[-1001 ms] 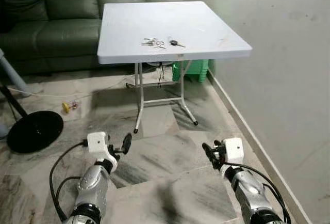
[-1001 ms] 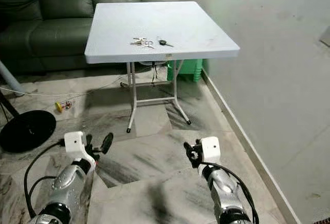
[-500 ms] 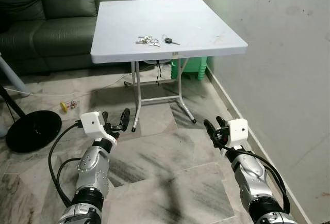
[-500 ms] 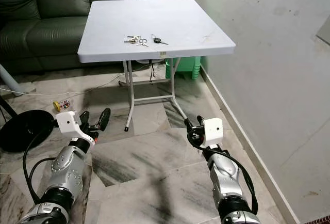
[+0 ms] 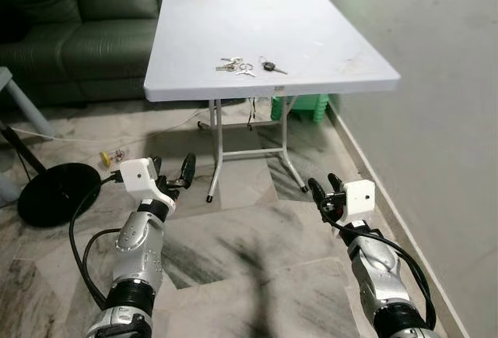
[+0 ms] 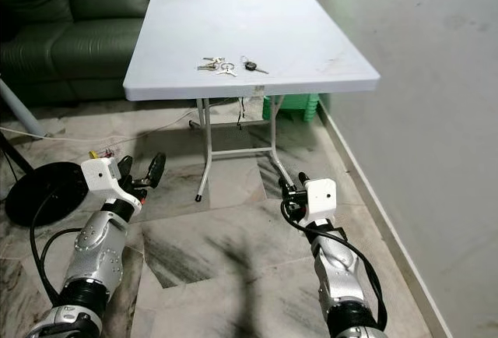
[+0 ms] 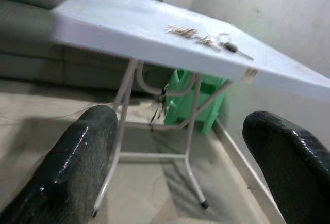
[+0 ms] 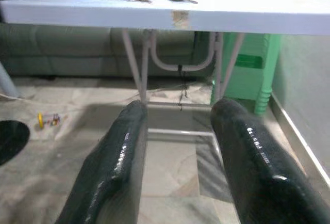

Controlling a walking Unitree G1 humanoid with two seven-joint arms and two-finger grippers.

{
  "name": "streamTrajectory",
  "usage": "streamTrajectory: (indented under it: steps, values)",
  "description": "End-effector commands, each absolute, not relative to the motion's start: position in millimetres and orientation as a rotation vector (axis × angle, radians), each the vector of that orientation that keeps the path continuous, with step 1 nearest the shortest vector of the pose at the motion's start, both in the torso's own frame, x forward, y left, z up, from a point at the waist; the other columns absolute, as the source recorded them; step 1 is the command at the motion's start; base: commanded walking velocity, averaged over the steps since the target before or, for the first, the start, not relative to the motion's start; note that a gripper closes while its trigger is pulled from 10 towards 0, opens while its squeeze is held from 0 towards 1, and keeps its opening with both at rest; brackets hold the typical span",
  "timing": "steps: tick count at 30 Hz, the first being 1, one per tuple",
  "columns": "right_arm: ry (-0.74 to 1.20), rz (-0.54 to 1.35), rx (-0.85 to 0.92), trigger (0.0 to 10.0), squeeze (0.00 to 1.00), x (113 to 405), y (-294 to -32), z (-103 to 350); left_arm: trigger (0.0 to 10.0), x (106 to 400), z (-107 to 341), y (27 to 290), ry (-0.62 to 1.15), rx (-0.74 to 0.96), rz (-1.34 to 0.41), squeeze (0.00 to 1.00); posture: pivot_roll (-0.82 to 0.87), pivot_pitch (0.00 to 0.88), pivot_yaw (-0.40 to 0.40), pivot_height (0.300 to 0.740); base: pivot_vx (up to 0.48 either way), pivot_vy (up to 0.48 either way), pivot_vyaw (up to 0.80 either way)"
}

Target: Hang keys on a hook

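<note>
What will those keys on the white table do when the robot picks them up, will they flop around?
The keys look like several loose pieces on rings, so they would probably dangle and jingle rather than stay stiff. They lie flat on the smooth table, so they may slide when nudged. Being small and thin, they seem light.

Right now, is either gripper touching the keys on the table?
Apart. The left eye view shows the keys lying on the white table, with the left gripper and right gripper at about table height, short of it.
</note>
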State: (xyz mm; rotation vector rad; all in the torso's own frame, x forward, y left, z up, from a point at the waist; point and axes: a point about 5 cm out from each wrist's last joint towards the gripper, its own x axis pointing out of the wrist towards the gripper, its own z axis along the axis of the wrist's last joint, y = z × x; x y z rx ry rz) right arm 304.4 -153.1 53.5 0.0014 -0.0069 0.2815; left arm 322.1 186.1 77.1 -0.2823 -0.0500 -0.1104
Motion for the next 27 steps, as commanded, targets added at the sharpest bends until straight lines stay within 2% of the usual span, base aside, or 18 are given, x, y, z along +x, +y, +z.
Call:
streamTrajectory:
  steps: [1, 12, 27]
  values:
    - [0.006, 0.264, -0.013, 10.0, 0.00, 303.1, -167.8, 53.2, 10.0, 326.3, 82.5, 170.9, -0.054, -0.279, -0.153, 0.00, 0.04, 0.000, -0.007, 0.732, 0.454, 0.000, 0.00]
    - [-0.010, 0.296, -0.014, 10.0, 0.00, 302.5, -166.8, 55.8, 10.0, 323.7, 82.1, 165.5, -0.047, -0.269, -0.167, 0.00, 0.05, 0.000, -0.008, 0.732, 0.454, 0.000, 0.00]
    - [-0.010, 0.315, -0.034, 10.0, 0.00, 303.2, -166.2, 57.3, 10.0, 321.5, 81.9, 164.3, -0.044, -0.268, -0.166, 0.00, 0.06, 0.000, -0.016, 0.732, 0.454, 0.000, 0.80]
